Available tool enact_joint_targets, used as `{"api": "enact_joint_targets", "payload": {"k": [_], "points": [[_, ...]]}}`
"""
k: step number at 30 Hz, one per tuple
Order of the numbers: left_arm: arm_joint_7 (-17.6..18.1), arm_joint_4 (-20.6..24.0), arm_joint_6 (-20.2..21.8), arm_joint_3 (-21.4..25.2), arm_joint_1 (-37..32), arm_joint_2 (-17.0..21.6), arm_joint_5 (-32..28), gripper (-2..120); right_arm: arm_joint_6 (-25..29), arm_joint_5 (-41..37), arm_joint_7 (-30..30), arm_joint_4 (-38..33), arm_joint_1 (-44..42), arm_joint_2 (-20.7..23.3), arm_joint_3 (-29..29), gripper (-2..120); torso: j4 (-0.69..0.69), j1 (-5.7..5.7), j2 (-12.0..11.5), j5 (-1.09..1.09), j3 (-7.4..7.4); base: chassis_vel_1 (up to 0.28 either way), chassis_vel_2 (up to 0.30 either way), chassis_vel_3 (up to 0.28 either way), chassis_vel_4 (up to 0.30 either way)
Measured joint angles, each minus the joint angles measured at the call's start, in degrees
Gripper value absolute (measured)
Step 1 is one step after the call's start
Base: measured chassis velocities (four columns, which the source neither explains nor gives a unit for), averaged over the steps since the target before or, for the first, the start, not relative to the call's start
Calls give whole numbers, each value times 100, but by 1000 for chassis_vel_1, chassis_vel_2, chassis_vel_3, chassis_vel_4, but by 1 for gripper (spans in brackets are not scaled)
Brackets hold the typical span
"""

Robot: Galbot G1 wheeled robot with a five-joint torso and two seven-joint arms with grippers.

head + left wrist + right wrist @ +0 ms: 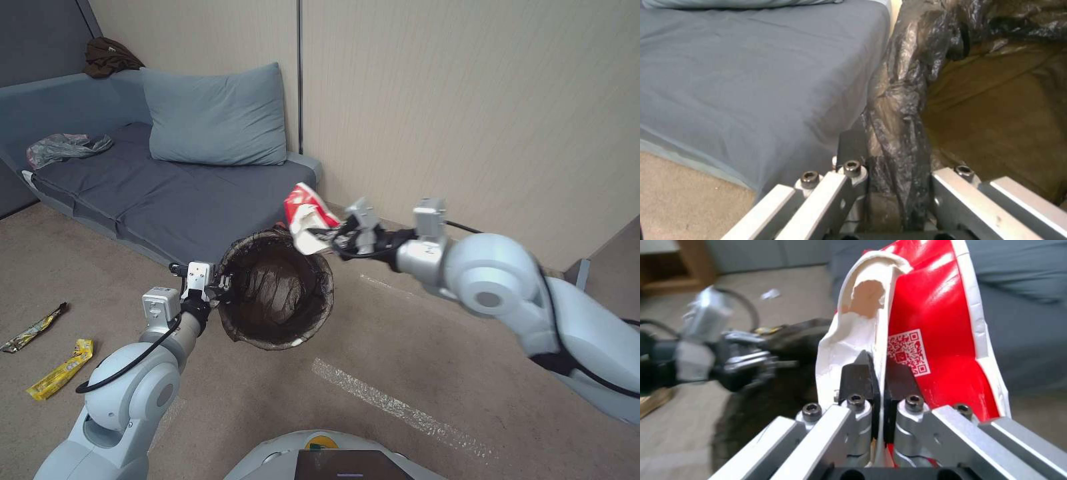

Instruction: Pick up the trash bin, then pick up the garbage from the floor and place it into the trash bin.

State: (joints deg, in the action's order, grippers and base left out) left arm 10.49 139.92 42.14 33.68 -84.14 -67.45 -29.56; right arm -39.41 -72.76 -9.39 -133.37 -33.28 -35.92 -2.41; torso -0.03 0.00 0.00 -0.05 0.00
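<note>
My left gripper (223, 285) is shut on the rim of the trash bin (277, 297), a white bucket lined with a dark bag, and holds it in the air, tilted so its mouth faces me. The bag-covered rim (900, 133) is clamped between the fingers in the left wrist view. A red-and-white snack packet (307, 217) hangs over the bin's far rim, with my right gripper (333, 240) shut on it. The right wrist view has the packet (929, 323) pinched between the fingertips (858, 376), the bin (786, 373) at left. More garbage lies on the floor at left: a yellow wrapper (61, 369) and a dark foil wrapper (33, 328).
A grey sofa (160, 193) with a cushion (213, 117) stands behind the bin against the wall. A translucent plastic bag (63, 148) lies on its left end. A strip of tape (400, 410) marks the carpet in front of my base (320, 457).
</note>
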Motion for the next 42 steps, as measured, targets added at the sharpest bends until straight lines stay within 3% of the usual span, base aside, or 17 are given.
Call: {"api": "enact_joint_targets", "payload": {"k": [1,2,4,15,21,29,42], "points": [[-6,-60,0,-1,26,-12,19,0,37,22,20,115,486,-190,664,0,0,0,0,4,0,0,0,0,0],[-6,-60,0,-1,26,-12,19,0,37,22,20,115,486,-190,664,0,0,0,0,4,0,0,0,0,0],[-24,-113,0,23,53,-28,39,0,6,47,-140,386,1260,-740,1838,0,3,0,0,3,1,0,0,0,0],[-30,-121,0,142,75,-2,20,0,-47,640,-264,1019,1043,-1393,2817,0,0,0,0,4,0,0,0,0,0],[-34,-78,0,140,56,-1,13,0,-46,696,-301,1117,906,-1438,2852,0,0,0,0,4,0,0,0,0,0],[-67,-16,0,198,48,-9,-15,0,620,419,-418,988,469,-1323,2279,33,0,0,0,5,-1,0,0,0,0],[-78,-72,0,211,67,-27,-26,0,976,503,-301,757,-15,-1215,1629,76,0,0,0,5,0,0,0,0,0]]}}
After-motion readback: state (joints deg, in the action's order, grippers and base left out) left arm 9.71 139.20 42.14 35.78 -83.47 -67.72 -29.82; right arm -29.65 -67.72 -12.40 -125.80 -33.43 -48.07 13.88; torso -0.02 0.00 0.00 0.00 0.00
